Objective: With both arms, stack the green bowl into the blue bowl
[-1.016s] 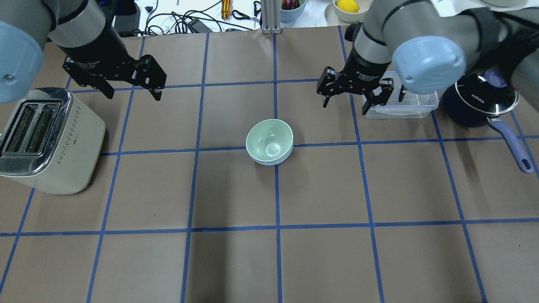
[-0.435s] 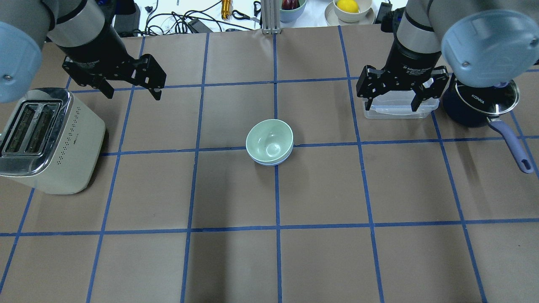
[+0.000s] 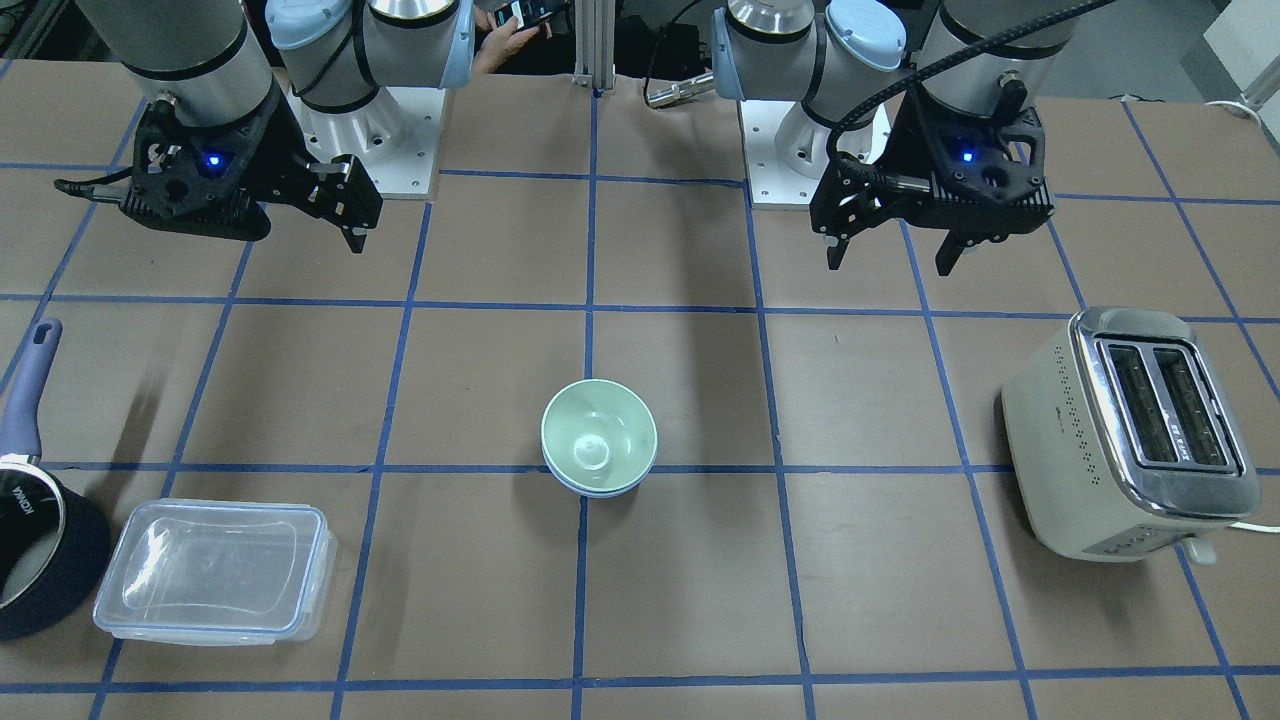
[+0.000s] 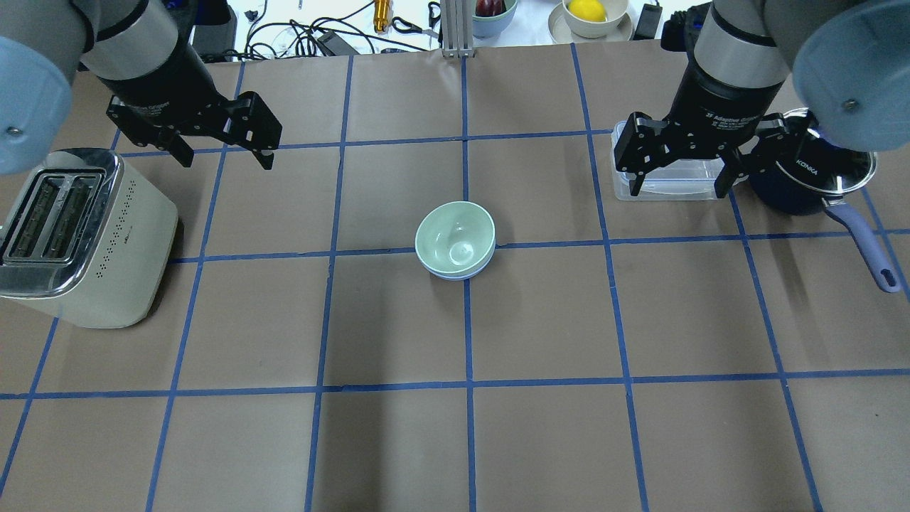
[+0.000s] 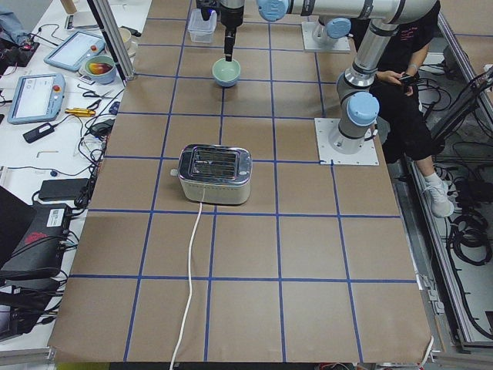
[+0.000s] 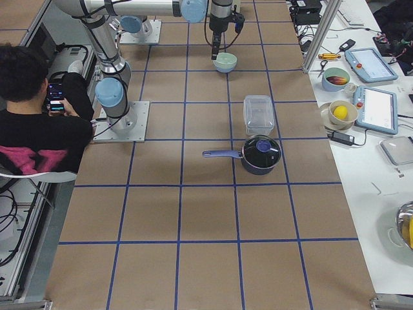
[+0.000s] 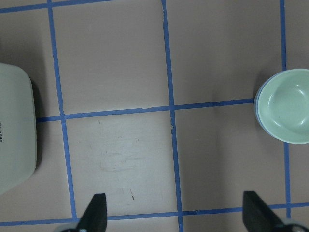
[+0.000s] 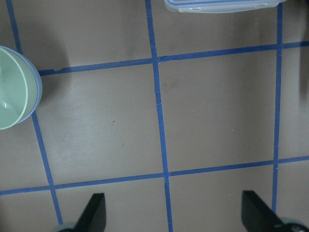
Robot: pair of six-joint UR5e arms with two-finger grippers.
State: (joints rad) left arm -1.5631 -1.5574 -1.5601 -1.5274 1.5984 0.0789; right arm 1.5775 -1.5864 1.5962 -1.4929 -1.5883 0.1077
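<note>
The green bowl [image 4: 455, 233] sits nested inside the blue bowl [image 4: 455, 274] at the table's middle; only a thin blue rim shows under it. The stack also shows in the front view [image 3: 598, 435], at the right edge of the left wrist view [image 7: 285, 106] and at the left edge of the right wrist view [image 8: 12, 89]. My left gripper [image 4: 226, 155] is open and empty, raised to the far left of the bowls. My right gripper [image 4: 679, 190] is open and empty, raised to the right, short of a clear container.
A cream toaster [image 4: 78, 235] stands at the left. A clear lidded container [image 4: 672, 178] and a dark navy saucepan [image 4: 810, 178] with a long handle sit at the right. Cables and dishes lie beyond the table's far edge.
My right arm has swung to the right, from right of the middle grid line to short of the clear container. The left arm and the stacked bowls have not moved.
</note>
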